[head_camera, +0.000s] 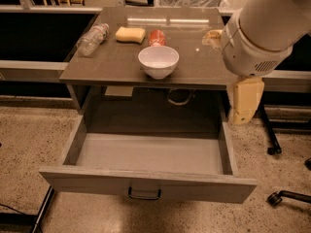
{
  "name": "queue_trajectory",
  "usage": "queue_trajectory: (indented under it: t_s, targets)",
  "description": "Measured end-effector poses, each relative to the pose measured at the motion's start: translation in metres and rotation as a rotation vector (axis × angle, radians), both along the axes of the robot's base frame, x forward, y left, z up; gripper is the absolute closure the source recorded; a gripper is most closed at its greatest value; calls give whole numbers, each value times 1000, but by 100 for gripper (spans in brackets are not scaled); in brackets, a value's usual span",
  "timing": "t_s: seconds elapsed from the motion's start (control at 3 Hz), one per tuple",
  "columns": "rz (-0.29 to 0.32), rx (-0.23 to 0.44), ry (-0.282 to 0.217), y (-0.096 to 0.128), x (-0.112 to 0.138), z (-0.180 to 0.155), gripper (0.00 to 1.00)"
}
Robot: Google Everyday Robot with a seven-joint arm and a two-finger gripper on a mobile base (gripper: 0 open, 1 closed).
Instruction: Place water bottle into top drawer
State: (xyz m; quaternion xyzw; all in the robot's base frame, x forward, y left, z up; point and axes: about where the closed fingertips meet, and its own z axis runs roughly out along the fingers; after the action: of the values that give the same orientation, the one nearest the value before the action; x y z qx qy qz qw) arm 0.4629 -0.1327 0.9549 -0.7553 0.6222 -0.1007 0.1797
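Note:
The water bottle (pixel 92 39) lies on its side at the back left of the table top (pixel 204 67), clear with a white cap. The top drawer (pixel 146 182) is pulled wide open below the table; its inside (pixel 146 154) holds nothing, and a dark handle (pixel 144 194) sits at the centre of its front. My arm (pixel 262 28) fills the upper right. My gripper (pixel 244 103) hangs beige below it, past the table's right edge and above the drawer's right corner, far from the bottle and holding nothing that I can see.
A white bowl (pixel 158 61) stands at the table's front centre. A yellow sponge (pixel 130 34) and a red can (pixel 156 37) lie behind it. Chair casters (pixel 277 198) stand on the speckled floor at the right. A dark counter runs along both sides.

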Motion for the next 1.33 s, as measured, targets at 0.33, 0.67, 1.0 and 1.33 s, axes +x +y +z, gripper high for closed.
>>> queue_trajectory:
  t_s: [0.33,0.67,1.0,1.33]
  targets:
    - [105,-79,-69,12,19,6,0]
    - [399,-199,-191,50,63,22,0]
    - [394,-196,-190,50,63,22,0]
    - [488,-249,-232,63,76,26,0]
